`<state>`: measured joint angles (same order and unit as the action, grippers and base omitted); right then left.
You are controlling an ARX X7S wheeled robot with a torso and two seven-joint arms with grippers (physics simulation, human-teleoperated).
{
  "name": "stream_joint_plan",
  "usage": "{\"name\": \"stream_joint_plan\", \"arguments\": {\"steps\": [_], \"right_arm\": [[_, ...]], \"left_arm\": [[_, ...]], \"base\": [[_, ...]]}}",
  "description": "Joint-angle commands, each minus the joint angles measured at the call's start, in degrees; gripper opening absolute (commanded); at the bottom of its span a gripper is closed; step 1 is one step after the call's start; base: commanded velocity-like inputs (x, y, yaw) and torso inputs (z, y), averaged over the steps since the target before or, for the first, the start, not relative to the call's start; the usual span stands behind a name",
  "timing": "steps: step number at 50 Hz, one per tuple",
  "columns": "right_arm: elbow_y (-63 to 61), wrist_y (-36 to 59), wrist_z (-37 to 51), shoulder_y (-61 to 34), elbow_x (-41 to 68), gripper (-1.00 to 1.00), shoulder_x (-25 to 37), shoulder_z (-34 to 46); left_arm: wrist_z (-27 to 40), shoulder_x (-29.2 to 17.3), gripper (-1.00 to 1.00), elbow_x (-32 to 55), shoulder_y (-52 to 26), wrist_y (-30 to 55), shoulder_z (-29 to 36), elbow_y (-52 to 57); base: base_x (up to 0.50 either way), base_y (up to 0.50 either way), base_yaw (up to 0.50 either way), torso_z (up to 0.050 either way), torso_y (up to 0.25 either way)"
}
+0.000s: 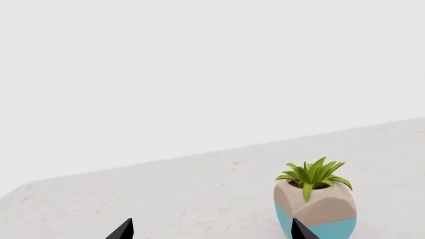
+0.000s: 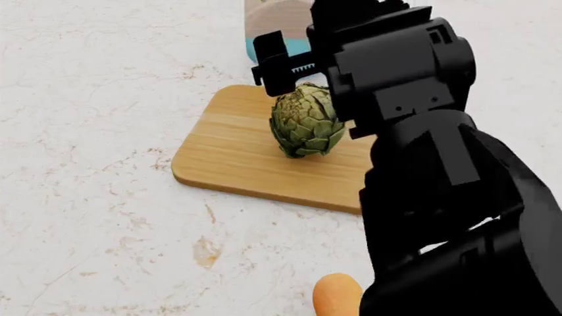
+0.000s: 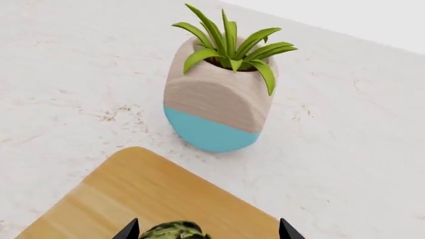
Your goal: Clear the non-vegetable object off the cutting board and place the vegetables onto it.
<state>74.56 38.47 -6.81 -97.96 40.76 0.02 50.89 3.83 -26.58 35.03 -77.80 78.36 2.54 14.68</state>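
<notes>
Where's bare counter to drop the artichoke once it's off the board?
Open marble lies on the left of the cutting board and in front of it, up to the squash tip. It is crowded behind the board, where the planter stands close, and the right arm hides everything to the right. The artichoke sits on the board between the right gripper fingers.

I see the artichoke [image 3: 174, 230] on the board [image 3: 159, 199], between my right gripper's [image 3: 207, 230] spread fingertips. Beyond those jaws, just past the board's far corner, the pot [image 3: 216, 107] stands on the table [image 3: 59, 74]. My left gripper [image 1: 211, 230] is parted over bare table, the pot ahead of one fingertip. The squash [image 2: 337, 293] lies on the table, much nearer me than the right jaws, apart from the board.
</notes>
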Motion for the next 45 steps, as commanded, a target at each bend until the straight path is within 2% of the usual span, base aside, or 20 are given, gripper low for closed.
{"name": "stream_joint_plan", "arguments": {"steps": [1,8,35,45], "right_arm": [[0.4,3.3,-4.8,1.5,-30.9,1.00,0.0,-27.2],[0.4,3.5,-7.6,2.7,-33.7,1.00,0.0,-33.1],[0.4,1.4,-3.8,6.2,-8.0,1.00,0.0,-14.7],[0.4,1.4,-3.1,7.5,-4.5,1.00,0.0,-11.6]], "left_arm": [[0.2,0.1,1.00,0.7,-0.3,0.2,-0.5,0.3],[0.0,-0.1,1.00,0.7,-0.9,0.0,0.2,-0.1],[0.8,-1.2,1.00,1.2,0.3,0.2,0.2,0.5],[1.3,-1.2,1.00,1.5,1.2,0.3,-0.1,1.2]], "base": [[0.00,0.00,0.00,0.000,0.000],[0.00,0.00,0.00,0.000,0.000],[0.00,0.00,0.00,0.000,0.000],[0.00,0.00,0.00,0.000,0.000]]}}
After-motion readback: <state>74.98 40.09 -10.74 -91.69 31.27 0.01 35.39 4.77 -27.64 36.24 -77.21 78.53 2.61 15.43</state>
